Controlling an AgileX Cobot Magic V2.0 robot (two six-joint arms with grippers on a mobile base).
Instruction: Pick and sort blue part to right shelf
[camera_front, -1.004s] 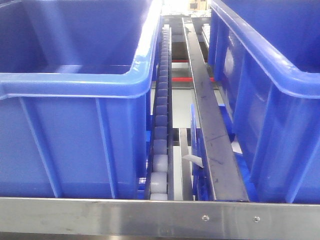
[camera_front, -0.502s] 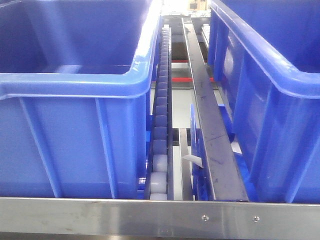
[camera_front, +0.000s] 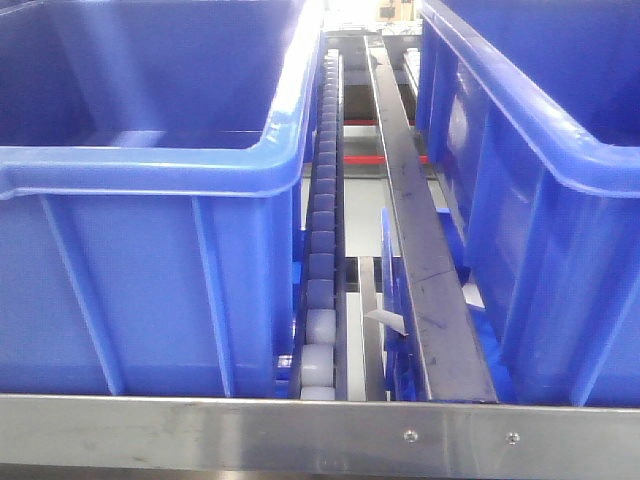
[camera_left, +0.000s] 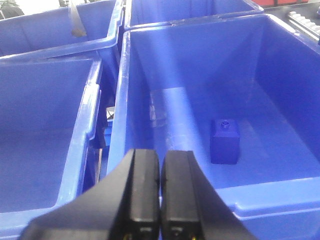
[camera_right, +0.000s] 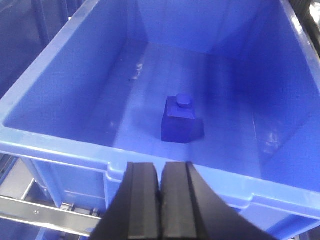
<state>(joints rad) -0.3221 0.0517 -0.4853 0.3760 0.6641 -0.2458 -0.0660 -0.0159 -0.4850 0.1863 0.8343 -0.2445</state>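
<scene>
The blue part (camera_left: 224, 141), a small boxy matte-blue block with a low round nub on top, stands upright on the floor of a blue bin (camera_left: 280, 192) in the left wrist view. My left gripper (camera_left: 160, 192) hangs above that bin's near-left rim, shut and empty, well short of the part. In the right wrist view a similar blue block with a bigger cap (camera_right: 181, 120) stands inside another blue bin (camera_right: 60, 147). My right gripper (camera_right: 161, 200) hovers over this bin's near rim, shut with nothing in it. Neither gripper shows in the front view.
Two tall blue bins (camera_front: 150, 170) (camera_front: 560, 150) fill the front view, with a roller track (camera_front: 322, 230) and a dark metal rail (camera_front: 415, 240) between them. A steel shelf edge (camera_front: 300, 435) runs across the front. More blue bins (camera_left: 45, 135) stand left of the left gripper.
</scene>
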